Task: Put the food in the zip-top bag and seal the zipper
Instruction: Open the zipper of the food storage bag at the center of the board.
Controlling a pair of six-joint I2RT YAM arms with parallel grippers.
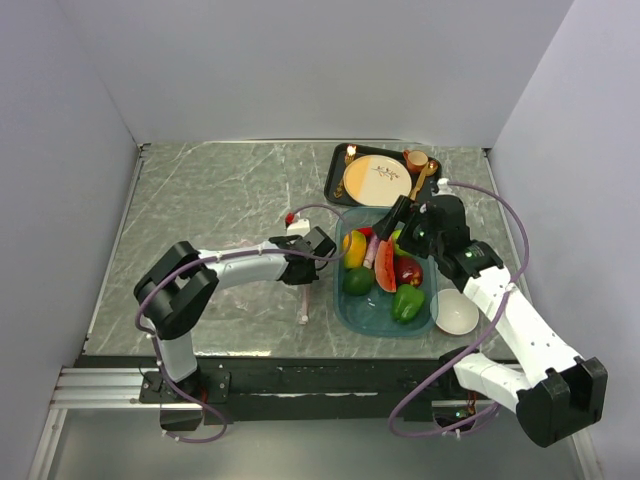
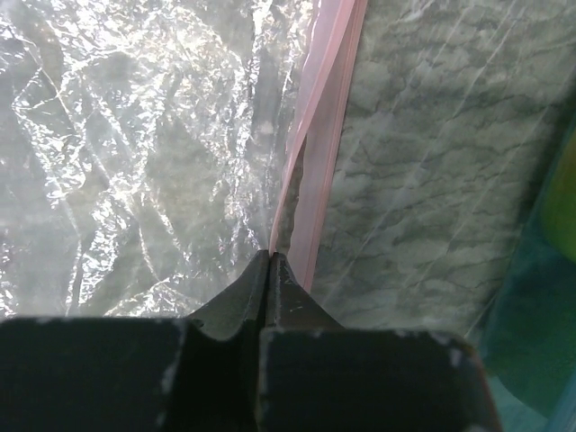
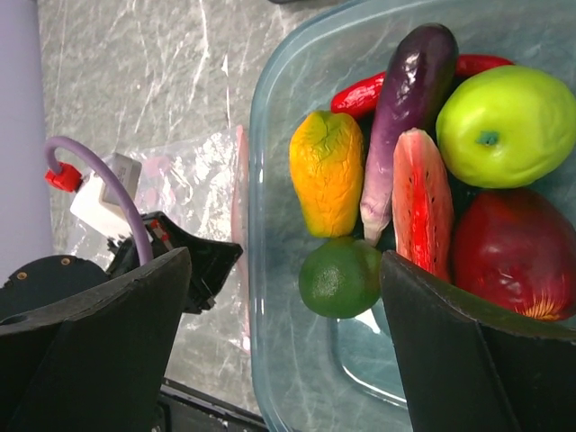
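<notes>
Seemingly left end effector (image 2: 270,257) pinches zipper (image 2: 324,117); right end effector (image 3: 286,259) gapes above food (image 3: 328,171).

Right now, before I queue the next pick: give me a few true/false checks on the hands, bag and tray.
1. The left hand is shut on the zipper. True.
2. The right hand grips the watermelon slice. False: it hangs open above the teal tray and holds nothing. The slice lies in the tray.
3. The bag looks empty. True: in the left wrist view nothing shows through its plastic.
4. The eggplant lies outside the tray. False: it lies in the tray, between the yellow piece and the watermelon slice.
</notes>
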